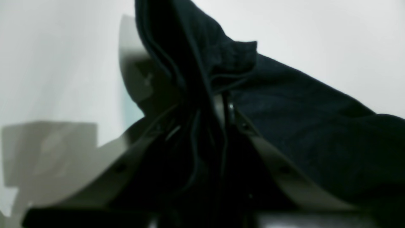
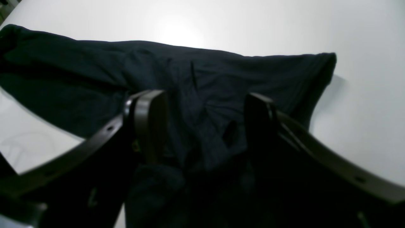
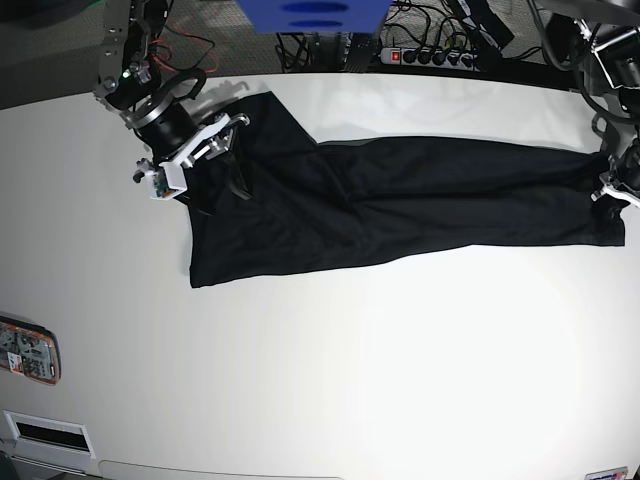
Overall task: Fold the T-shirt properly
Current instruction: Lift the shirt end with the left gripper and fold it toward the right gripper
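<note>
The T-shirt [image 3: 400,195] lies stretched in a long band across the far half of the white table [image 3: 350,380]. At one end of it the left gripper [image 1: 218,107] has its fingers clamped together on a bunched fold of cloth. At the other end the right gripper [image 2: 202,126] straddles the fabric, fingers [image 2: 152,123] spread wide, gripping nothing.

Plain black soft-fabric T-shirt [image 3: 400,195], no print; glossy white tabletop [image 3: 350,350]; blue box [image 3: 312,14] far; red-lit black power strip [image 3: 440,55].
</note>
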Motion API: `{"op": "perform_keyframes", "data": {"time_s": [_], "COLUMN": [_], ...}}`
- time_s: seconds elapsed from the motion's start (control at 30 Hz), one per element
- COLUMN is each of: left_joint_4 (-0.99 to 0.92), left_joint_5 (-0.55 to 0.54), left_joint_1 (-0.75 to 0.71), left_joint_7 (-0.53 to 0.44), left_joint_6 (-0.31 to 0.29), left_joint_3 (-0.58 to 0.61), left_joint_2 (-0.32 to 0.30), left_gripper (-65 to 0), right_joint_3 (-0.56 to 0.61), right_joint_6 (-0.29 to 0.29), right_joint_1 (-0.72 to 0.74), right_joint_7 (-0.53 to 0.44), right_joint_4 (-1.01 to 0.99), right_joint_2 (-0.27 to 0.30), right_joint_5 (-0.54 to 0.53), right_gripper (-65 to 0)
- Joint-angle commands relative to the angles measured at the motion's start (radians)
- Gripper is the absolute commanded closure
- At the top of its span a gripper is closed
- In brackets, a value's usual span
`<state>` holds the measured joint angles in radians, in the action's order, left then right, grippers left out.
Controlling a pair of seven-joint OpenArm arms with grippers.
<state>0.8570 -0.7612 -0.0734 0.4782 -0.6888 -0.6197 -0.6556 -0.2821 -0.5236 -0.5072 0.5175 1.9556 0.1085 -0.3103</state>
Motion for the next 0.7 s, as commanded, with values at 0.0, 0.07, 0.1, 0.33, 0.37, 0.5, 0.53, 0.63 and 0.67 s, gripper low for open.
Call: {"op": "perform_keyframes", "data": {"time_s": [0.0,0.07,0.1,0.33,0.37,0.5,0.53,0.63,0.67], "left_joint_4": [0.054,0.140,0.199,0.537,0.571,0.703,0.733,0.789,0.793], "left_joint_5": [-0.021,-0.044,-0.071,-0.160,-0.159,-0.157,-0.157,-0.157,-0.156], "left_joint_1": [-0.006,-0.052,-0.075,-0.157,-0.159,-0.156,-0.156,-0.153,-0.151], "left_joint_7": [-0.017,0.038,0.083,0.225,0.238,0.316,0.347,0.414,0.428], "left_joint_6": [-0.009,-0.009,-0.009,-0.009,-0.009,-0.009,-0.009,-0.009,-0.009], "left_joint_3": [-0.007,-0.009,-0.010,-0.010,-0.009,-0.004,-0.002,-0.001,-0.001], "left_joint_2": [-0.020,0.006,0.024,0.167,0.188,0.271,0.293,0.366,0.385], "left_gripper": [0.0,0.0,0.0,0.0,0.0,0.0,0.0,0.0,0.0], "right_joint_3": [-0.001,-0.001,-0.001,0.001,0.001,0.001,0.001,0.001,0.001], "right_joint_6": [-0.005,-0.005,-0.003,-0.003,-0.003,-0.003,-0.003,-0.003,-0.003], "right_joint_1": [0.002,0.003,0.003,0.011,0.011,0.009,0.009,0.006,0.005], "right_joint_7": [-0.029,-0.026,-0.023,-0.020,-0.020,-0.020,-0.020,-0.020,-0.020], "right_joint_4": [0.021,0.021,0.021,0.020,0.020,0.020,0.020,0.020,0.020], "right_joint_2": [0.006,0.006,0.006,0.006,0.006,0.006,0.006,0.006,0.006], "right_joint_5": [-0.017,-0.017,-0.017,-0.016,-0.016,-0.016,-0.016,-0.016,-0.016], "right_gripper": [-36.9,-36.9,-36.9,-36.9,-36.9,-36.9,-36.9,-36.9,-36.9]}}
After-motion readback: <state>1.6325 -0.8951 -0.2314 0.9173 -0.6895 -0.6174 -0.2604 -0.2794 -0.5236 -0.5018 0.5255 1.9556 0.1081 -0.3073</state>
